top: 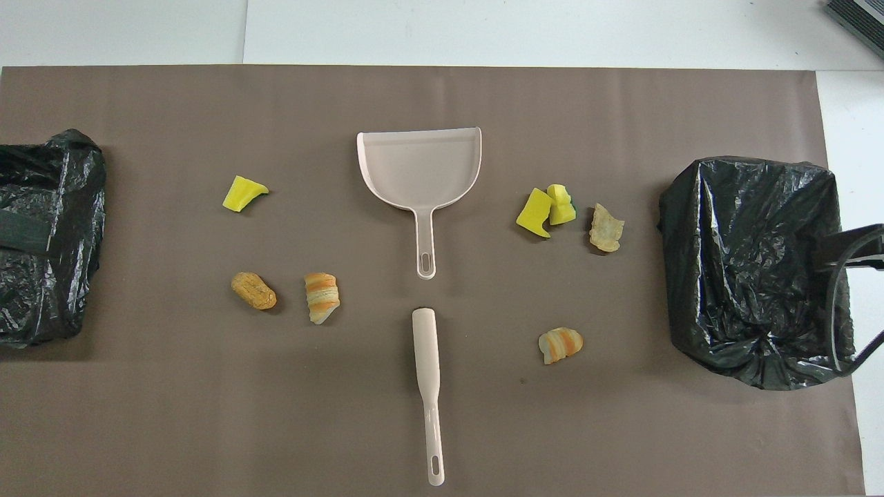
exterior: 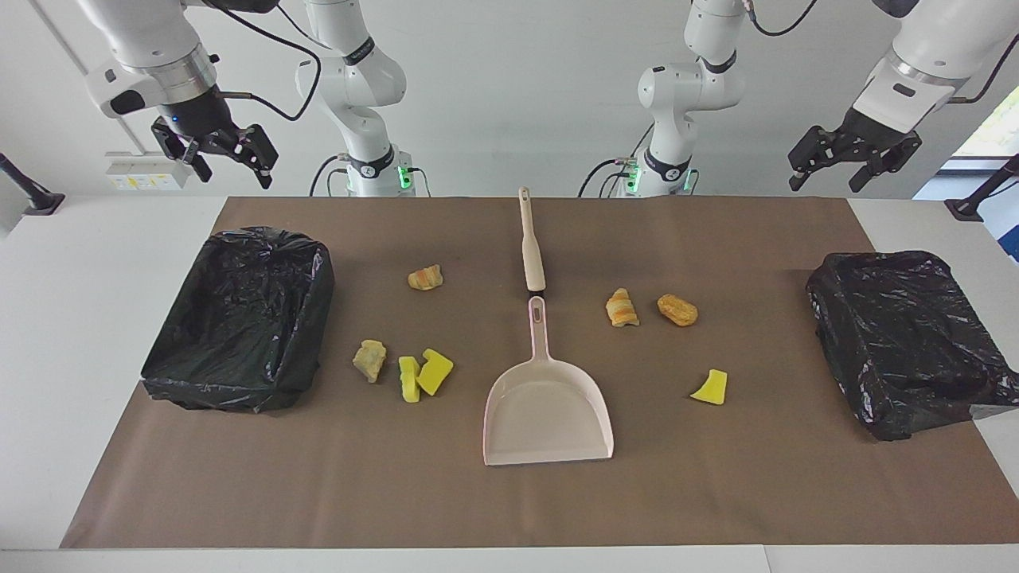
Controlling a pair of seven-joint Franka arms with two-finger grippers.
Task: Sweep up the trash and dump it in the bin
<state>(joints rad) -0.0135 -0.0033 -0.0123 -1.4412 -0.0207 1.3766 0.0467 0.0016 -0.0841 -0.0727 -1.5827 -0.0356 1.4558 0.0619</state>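
Several scraps of trash lie on the brown mat: a tan lump [exterior: 370, 360] and two yellow pieces [exterior: 434, 372] toward the right arm's end, a striped orange lump [exterior: 425, 277] nearer the robots, two orange lumps [exterior: 622, 308] [exterior: 677, 309] and a yellow wedge [exterior: 710, 387] toward the left arm's end. A pale pink dustpan [exterior: 548, 414] [top: 419, 169] lies mid-table, and the pale pink brush stick [exterior: 531, 247] [top: 427, 373] lies just off the tip of its handle. My right gripper [exterior: 229, 169] and left gripper [exterior: 825, 185] hang open and empty, high over the table's two ends.
Two bins lined with black bags stand at the mat's ends, one [exterior: 318, 302] [top: 690, 228] at the right arm's end and one [exterior: 828, 318] [top: 83, 207] at the left arm's end. White table shows around the mat.
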